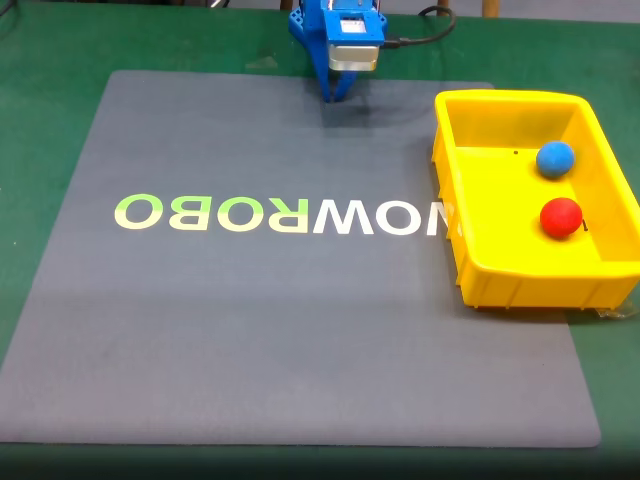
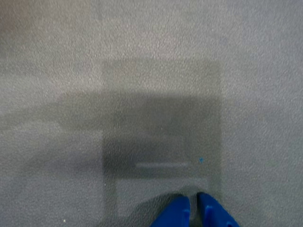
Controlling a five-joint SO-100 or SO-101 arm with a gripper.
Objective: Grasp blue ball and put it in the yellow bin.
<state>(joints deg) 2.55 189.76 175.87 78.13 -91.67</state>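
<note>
Your small matte blue ball [image 1: 555,159] already sits inside the bright yellow plastic bin [image 1: 495,282] at the desk's right edge, beside the red ball [image 1: 561,217], so with the blue claw [image 2: 193,202] nearly closed and empty at the far edge, reaching in again risks knocking it out.

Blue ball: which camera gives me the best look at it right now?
The fixed view. There the blue ball sits in plain sight inside the yellow bin, beside the red ball. The wrist view looks down at grey mat and the nearly closed jaws instead.
</note>
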